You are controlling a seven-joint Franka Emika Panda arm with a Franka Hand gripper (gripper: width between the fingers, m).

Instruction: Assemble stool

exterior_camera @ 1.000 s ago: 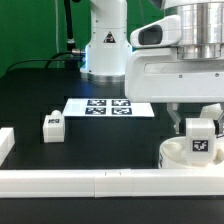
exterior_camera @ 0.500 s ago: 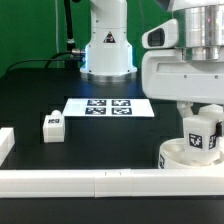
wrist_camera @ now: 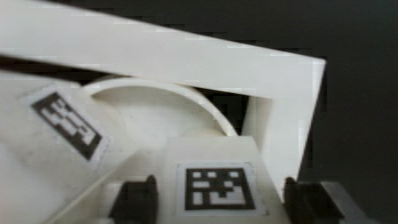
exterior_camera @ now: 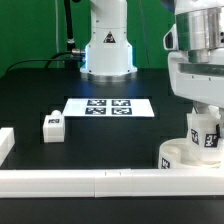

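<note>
Jaws closed on leg [exterior_camera: 205,133], gripping its sides; tag faces exterior camera. Leg upright over seat [exterior_camera: 172,155], lower end at seat's top; contact unclear. Seat on surface [exterior_camera: 40,85] at exterior view's right, just behind front rail [exterior_camera: 90,181]. Second leg [exterior_camera: 53,125] well apart at exterior view's left, near marker board [exterior_camera: 108,106]. Wrist view: leg [wrist_camera: 217,185] between fingers [wrist_camera: 143,198].

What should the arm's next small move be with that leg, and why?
Probably open the fingers and let go of the leg: they have just twisted it upright on top of the seat, though I can't tell whether it's fully in.
</note>
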